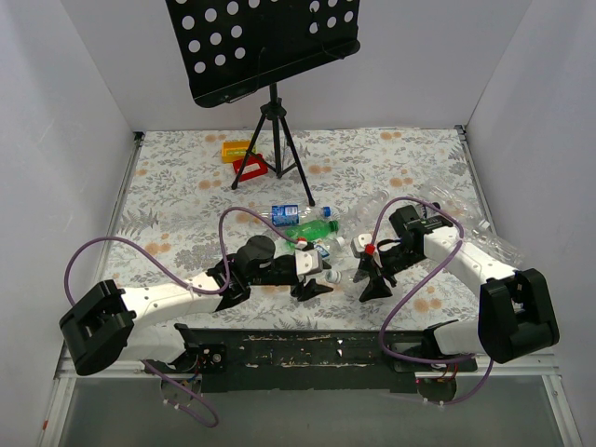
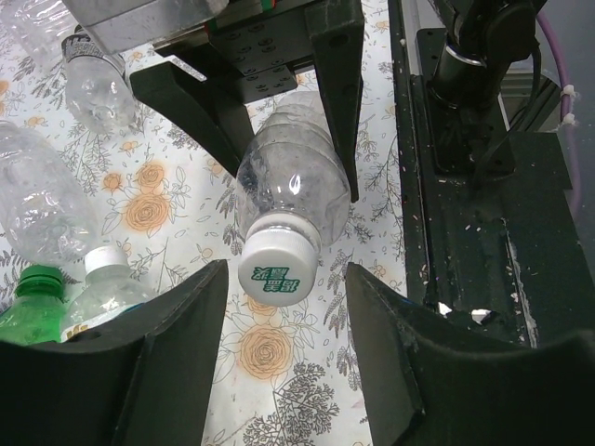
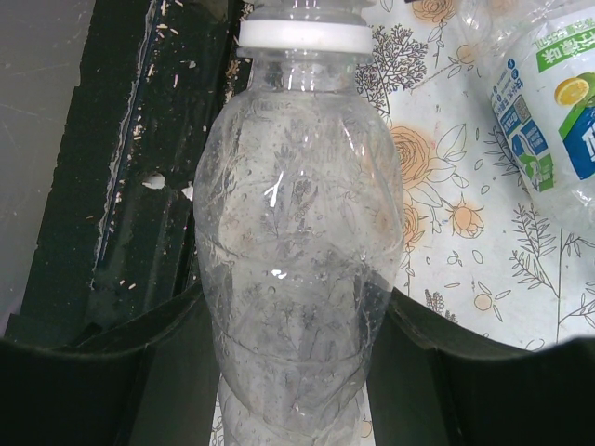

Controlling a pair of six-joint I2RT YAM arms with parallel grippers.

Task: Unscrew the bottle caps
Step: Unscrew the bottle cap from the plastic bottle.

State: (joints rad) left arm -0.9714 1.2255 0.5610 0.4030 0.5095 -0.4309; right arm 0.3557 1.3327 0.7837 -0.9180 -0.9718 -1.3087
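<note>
A clear bottle (image 3: 297, 232) with a white cap (image 3: 305, 35) lies level between my two grippers, near the table's front edge (image 1: 343, 276). My right gripper (image 3: 297, 316) is shut on the bottle's body; in the top view it (image 1: 372, 279) sits right of the bottle. My left gripper (image 2: 285, 283) is open, its jaws on either side of the white cap (image 2: 277, 269) with a gap on each side, not touching. In the top view it (image 1: 315, 287) sits left of the bottle.
A green bottle (image 1: 312, 228) and a blue-labelled bottle (image 1: 287, 213) lie behind the grippers; their green cap (image 2: 39, 279) and a white cap (image 2: 107, 260) show at the bottles' right ends. Clear bottles (image 1: 466, 219) lie right. A black tripod stand (image 1: 272, 140) and red-yellow blocks (image 1: 244, 158) stand at the back.
</note>
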